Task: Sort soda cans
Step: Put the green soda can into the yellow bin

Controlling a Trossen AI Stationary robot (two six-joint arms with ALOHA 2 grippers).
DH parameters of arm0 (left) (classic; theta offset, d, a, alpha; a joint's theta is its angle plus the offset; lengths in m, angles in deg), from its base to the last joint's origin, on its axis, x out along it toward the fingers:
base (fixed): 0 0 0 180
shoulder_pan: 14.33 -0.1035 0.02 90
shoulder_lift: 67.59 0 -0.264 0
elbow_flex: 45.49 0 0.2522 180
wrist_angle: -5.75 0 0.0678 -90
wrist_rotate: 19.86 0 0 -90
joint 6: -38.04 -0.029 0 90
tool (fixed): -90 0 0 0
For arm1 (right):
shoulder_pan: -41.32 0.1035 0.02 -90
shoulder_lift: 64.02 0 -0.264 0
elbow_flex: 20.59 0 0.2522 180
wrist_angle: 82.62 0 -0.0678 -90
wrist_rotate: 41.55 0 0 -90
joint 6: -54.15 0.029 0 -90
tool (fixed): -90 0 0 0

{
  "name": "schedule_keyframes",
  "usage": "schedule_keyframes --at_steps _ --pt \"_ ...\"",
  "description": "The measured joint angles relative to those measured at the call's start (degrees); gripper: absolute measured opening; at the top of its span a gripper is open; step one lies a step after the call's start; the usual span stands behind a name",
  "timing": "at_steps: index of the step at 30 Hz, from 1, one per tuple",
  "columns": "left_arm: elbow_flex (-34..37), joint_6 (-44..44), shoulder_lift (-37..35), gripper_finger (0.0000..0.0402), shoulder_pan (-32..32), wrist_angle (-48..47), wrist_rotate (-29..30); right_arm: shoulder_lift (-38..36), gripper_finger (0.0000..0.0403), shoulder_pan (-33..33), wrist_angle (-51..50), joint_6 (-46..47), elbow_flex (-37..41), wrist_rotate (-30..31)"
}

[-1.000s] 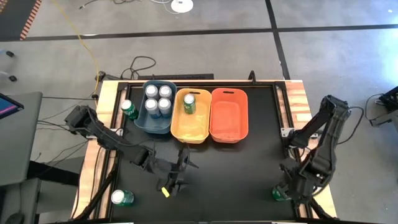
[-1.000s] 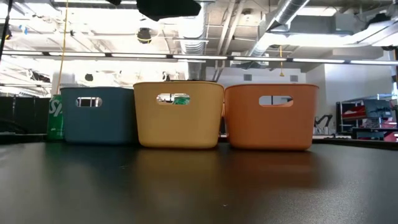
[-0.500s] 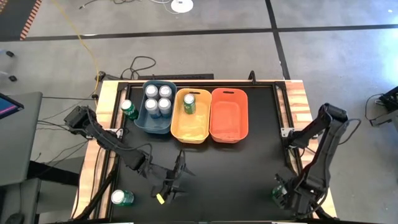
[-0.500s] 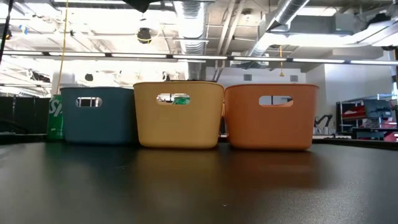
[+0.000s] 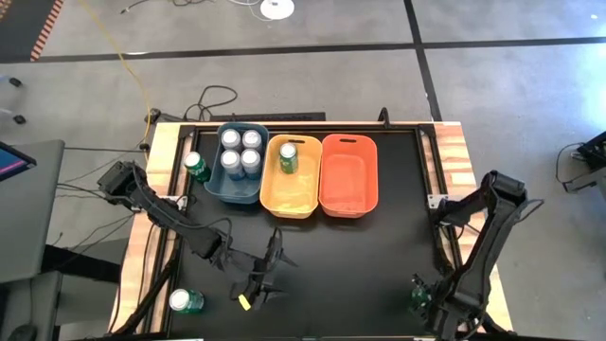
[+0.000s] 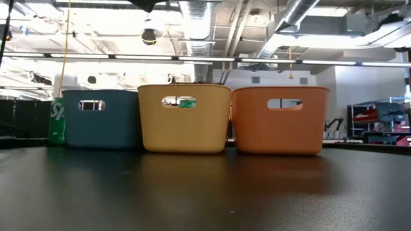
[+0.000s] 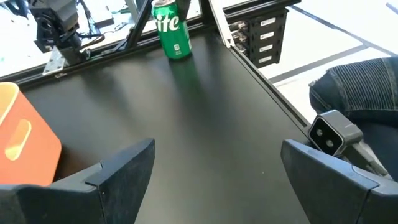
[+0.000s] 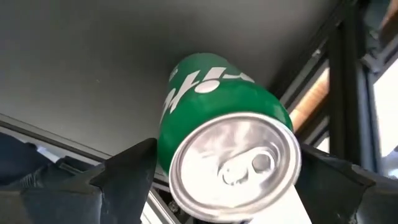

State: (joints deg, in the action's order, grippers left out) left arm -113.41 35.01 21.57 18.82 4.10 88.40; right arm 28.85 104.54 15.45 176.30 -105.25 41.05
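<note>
Right wrist view shows my right gripper point(image 8: 227, 180) spread wide around a green can point(image 8: 217, 118) at the table's near right corner, not yet clamped, ready for the yellow bin point(image 5: 291, 177). My left gripper point(image 5: 256, 280) hangs open mid-table, empty.

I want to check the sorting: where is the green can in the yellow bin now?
In the high view, the green can stands alone in the far end of the yellow bin, the middle bin between the blue bin and the orange bin.
</note>
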Motion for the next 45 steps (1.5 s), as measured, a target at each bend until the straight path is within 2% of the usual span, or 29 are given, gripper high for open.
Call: schedule_keyframes --at_steps 8,15,25,32,40,45 --pt "0.0 -0.5 0.0 0.0343 0.0 1.0 3.1 4.1 0.0362 -2.3 2.9 -5.6 0.1 1.1" --pt "0.0 -0.5 0.0 0.0343 0.0 0.1 3.8 4.4 0.0312 -6.0 1.9 -12.2 -0.1 1.4" --pt "0.0 3.2 0.0 0.0343 0.0 -4.5 10.9 1.1 0.0312 -12.0 -0.6 -21.4 -2.6 5.0" --pt "0.0 6.8 -2.3 0.0343 0.6 -7.7 19.4 0.5 0.0312 -21.1 -4.3 -35.3 -9.6 6.3" --pt "0.0 16.8 -9.8 0.0343 2.2 -20.6 23.6 0.5 0.0312 -33.7 -9.2 -52.7 -19.7 9.9" --pt "0.0 18.7 -12.4 0.0343 2.2 -26.5 29.3 1.0 0.0312 -43.0 -8.7 -65.3 -27.1 12.1"
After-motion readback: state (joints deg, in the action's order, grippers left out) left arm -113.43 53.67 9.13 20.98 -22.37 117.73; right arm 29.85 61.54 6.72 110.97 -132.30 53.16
